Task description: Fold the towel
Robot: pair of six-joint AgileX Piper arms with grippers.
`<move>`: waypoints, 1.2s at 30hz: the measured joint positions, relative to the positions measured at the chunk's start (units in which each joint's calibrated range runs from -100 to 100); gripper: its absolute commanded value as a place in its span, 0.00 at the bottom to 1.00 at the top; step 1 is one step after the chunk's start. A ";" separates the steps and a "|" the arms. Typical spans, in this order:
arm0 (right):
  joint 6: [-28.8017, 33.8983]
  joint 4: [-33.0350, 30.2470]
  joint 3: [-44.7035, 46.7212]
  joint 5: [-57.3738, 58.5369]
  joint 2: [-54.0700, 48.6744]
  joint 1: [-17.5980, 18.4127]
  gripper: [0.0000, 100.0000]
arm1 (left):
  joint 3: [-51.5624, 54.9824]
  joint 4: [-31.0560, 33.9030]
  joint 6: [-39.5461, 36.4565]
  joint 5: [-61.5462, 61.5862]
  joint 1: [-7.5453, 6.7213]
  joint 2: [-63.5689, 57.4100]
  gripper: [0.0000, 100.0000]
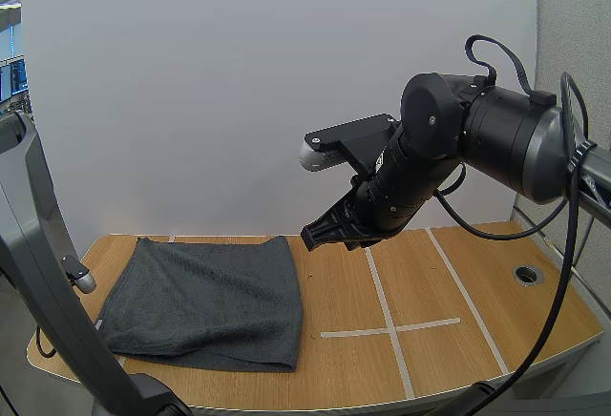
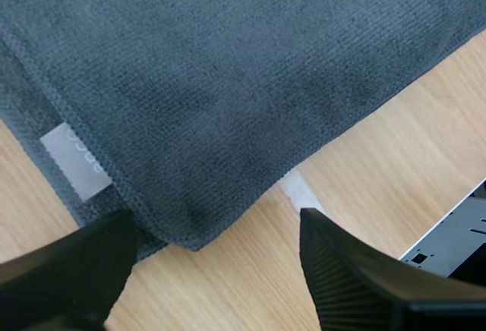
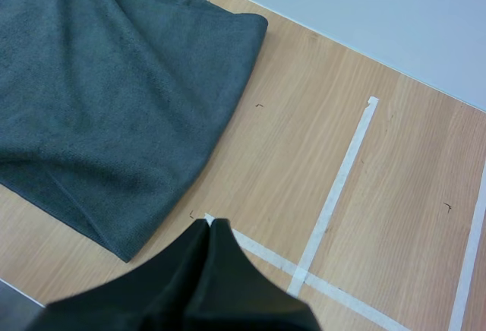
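Note:
A dark grey towel (image 1: 205, 301) lies folded flat on the left half of the wooden table (image 1: 477, 340). My left gripper (image 2: 216, 221) is open, its two fingers standing apart low over the towel's (image 2: 228, 80) near corner, beside a white label (image 2: 76, 160) sewn on the edge. My right gripper (image 1: 322, 235) hangs in the air above the table's middle, just right of the towel's far right corner. Its fingers lie together as one dark wedge (image 3: 210, 225), shut on nothing, with the towel (image 3: 99, 96) spread out off to one side below.
White tape lines (image 1: 387, 325) form a cross on the table right of the towel, and they run under my right gripper (image 3: 334, 187). A round hole (image 1: 527, 274) sits near the table's right edge. The towel's front edge lies close to the table's front rim.

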 measured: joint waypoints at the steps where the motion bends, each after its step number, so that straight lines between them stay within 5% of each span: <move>1: 0.00 0.00 0.00 0.00 0.00 0.00 0.00 | 0.00 0.00 0.00 -0.12 0.00 0.00 0.75; 5: 0.00 0.00 0.00 0.31 0.00 0.00 0.00 | 0.00 -0.15 0.00 -0.34 0.00 0.12 0.44; 8: 0.00 0.00 0.00 0.31 0.00 0.00 0.00 | 0.00 -0.15 -0.06 -0.56 0.00 0.12 0.31; 16: 0.00 0.00 0.00 0.31 0.00 0.00 0.00 | 0.00 -0.30 -0.09 -0.56 0.00 0.12 0.22; 20: 0.00 0.00 0.00 0.31 0.00 0.00 0.00 | 0.00 -0.30 -0.09 -0.56 0.00 0.12 0.00; 36: 0.00 0.00 0.00 1.62 -2.52 0.00 0.00 | -3.57 -0.34 -0.45 1.11 0.00 -1.04 0.00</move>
